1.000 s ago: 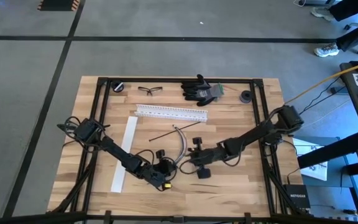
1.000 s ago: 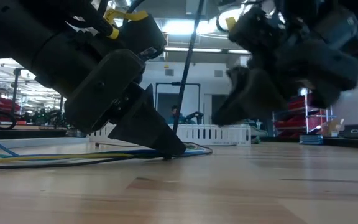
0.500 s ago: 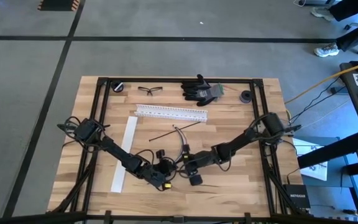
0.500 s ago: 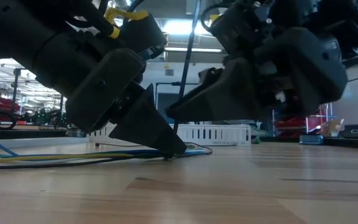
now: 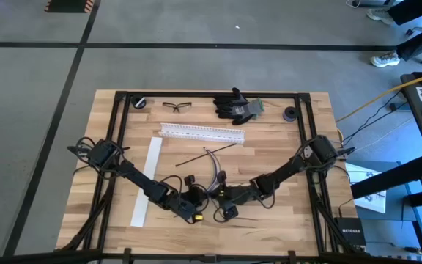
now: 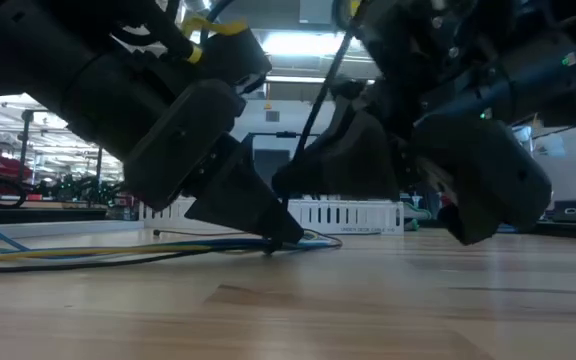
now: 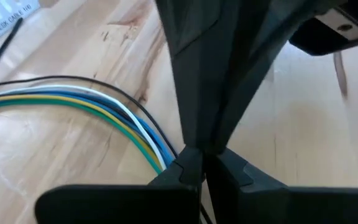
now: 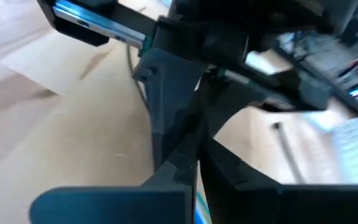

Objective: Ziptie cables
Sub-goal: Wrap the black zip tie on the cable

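The cables (image 7: pixel 73 102) are a thin bundle of white, blue, yellow and black wires. They lie on the wooden table and curve toward its near middle (image 5: pixel 212 163). My left gripper (image 5: pixel 205 198) is shut on their near end, with its tips down on the table (image 6: pixel 286 238). My right gripper (image 5: pixel 215 196) is shut and comes in from the right. Its tips (image 7: pixel 199 146) stand right against the left gripper's tips, a little above the wood (image 6: pixel 283 185). A thin black ziptie (image 5: pixel 205 154) lies loose farther back. My left gripper pinches the cables near their near end (image 7: pixel 166 160) between its two fingers, slanting down from the table's left. The bundle lies slack on the wood and runs away from the fingertips. My right gripper meets the left fingertips from the right, slanting down. Whether it touches a wire, I cannot tell.
A white slotted rail (image 5: pixel 202 133) and a long flat white strip (image 5: pixel 146 180) lie left of centre. Black gloves (image 5: pixel 234 106), safety glasses (image 5: pixel 176 106) and two dark rolls (image 5: pixel 139 102) (image 5: pixel 290 113) sit along the far edge. Bare wood lies near right.
My right gripper has moved toward the table's left, rolling as it went. It has come up against my left gripper's fingertips. My left gripper has kept still on the cables.
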